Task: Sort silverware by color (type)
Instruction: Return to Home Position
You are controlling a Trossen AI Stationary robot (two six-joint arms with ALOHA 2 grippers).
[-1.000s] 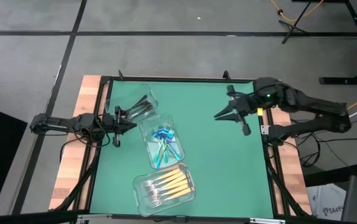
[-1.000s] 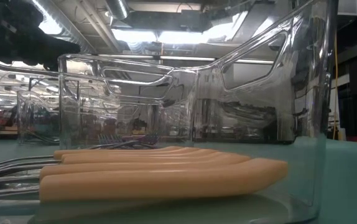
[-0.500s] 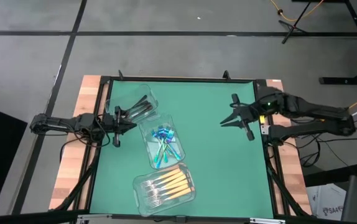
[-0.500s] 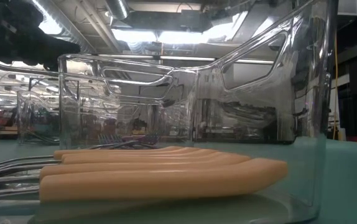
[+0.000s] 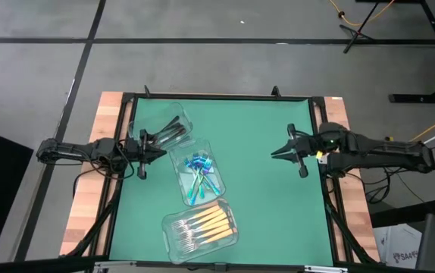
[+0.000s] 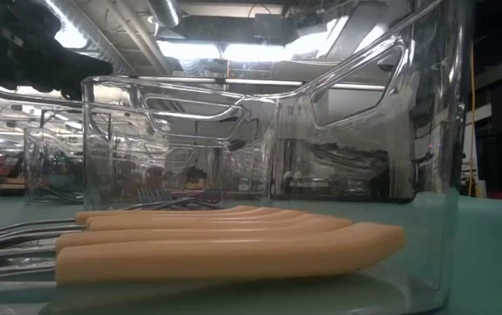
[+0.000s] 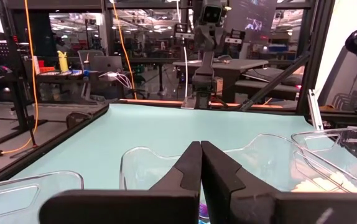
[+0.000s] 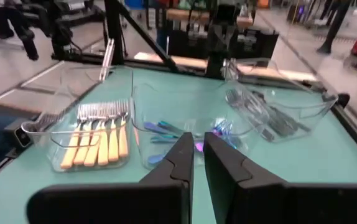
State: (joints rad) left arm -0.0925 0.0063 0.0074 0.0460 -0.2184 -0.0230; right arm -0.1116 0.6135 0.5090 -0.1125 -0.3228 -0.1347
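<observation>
Left gripper [image 7: 201,144]: fingers closed against each other, nothing held; at the mat's left edge, tips just at the rear bin [image 5: 137,120].
Right gripper [image 8: 197,137]: fingers together, nothing held; high over the mat [image 5: 255,212] near its right edge, well apart from all three bins.
Black utensils [image 5: 170,130]: loosely heaped in the rear bin.
Blue utensils [image 5: 197,171]: in the middle bin [image 5: 216,189], lying crossed over one another.
Orange-handled forks [image 5: 207,223]: in the front bin [image 5: 168,236], side by side, tines toward the table's left.
Bins: clear plastic, set in a slanting row on the mat's left half, each close against the next; whether they touch cannot be told.
</observation>
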